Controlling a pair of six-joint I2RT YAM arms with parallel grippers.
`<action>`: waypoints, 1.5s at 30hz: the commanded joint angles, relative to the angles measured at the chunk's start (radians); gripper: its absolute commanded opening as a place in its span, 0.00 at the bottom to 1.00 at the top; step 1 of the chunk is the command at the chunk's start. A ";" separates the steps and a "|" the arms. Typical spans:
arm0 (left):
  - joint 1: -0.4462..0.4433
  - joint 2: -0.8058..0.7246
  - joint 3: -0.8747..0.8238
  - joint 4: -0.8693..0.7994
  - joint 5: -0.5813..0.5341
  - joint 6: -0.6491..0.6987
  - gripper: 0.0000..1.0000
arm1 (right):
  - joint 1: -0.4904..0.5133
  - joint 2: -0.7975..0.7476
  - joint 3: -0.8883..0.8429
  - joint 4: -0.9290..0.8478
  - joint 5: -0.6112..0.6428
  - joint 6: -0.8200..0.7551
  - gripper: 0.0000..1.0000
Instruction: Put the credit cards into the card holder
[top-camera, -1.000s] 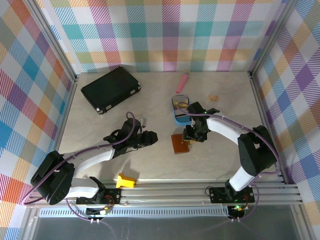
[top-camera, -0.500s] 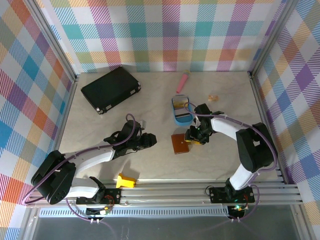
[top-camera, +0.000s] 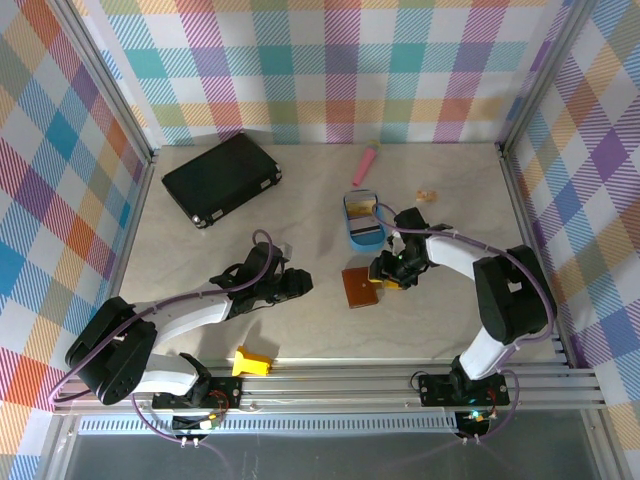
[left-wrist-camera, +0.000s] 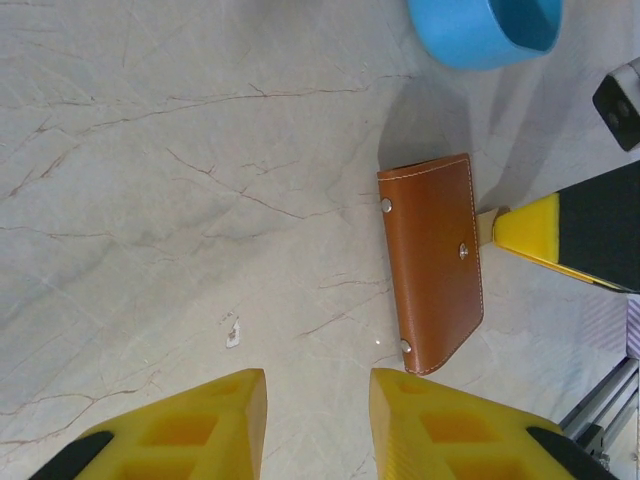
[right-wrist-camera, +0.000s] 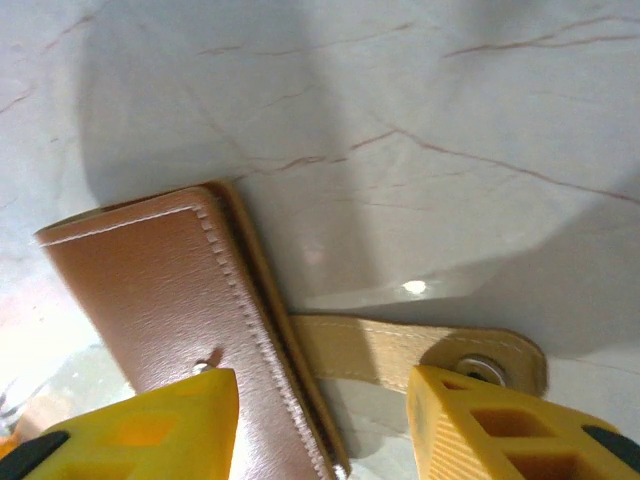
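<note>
Brown leather card holder (top-camera: 360, 288) lies folded at mid-table (top-camera: 200, 260), tab loose. R gripper (top-camera: 388, 278) sits at its right edge, jaws parted astride the tab, clamping nothing. Blue oval tray (top-camera: 347, 228) just behind holds credit cards (top-camera: 366, 222), yellow & dark. L gripper (top-camera: 300, 283): jaws parted, empty, near holder's left.

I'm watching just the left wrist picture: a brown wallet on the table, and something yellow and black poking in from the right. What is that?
Observer: That's the right gripper. Seen from above, it reaches in to the card holder's right edge.
Operator: Is it gripping the wallet?
Observer: It doesn't look clamped. Its own camera shows open jaws over the holder's edge and the unfastened snap tab.
Operator: And the blue shape up top?
Observer: A blue tray with something yellow and something dark inside.
</note>
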 joint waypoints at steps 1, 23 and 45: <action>-0.012 0.009 -0.009 0.039 -0.009 -0.012 0.33 | -0.002 -0.037 -0.012 0.038 -0.106 -0.065 0.47; -0.012 0.023 0.008 0.028 -0.004 -0.008 0.33 | 0.001 0.055 0.014 0.069 -0.153 -0.118 0.43; -0.012 0.034 0.007 0.039 0.001 -0.010 0.33 | 0.002 0.065 -0.009 0.082 -0.201 -0.133 0.40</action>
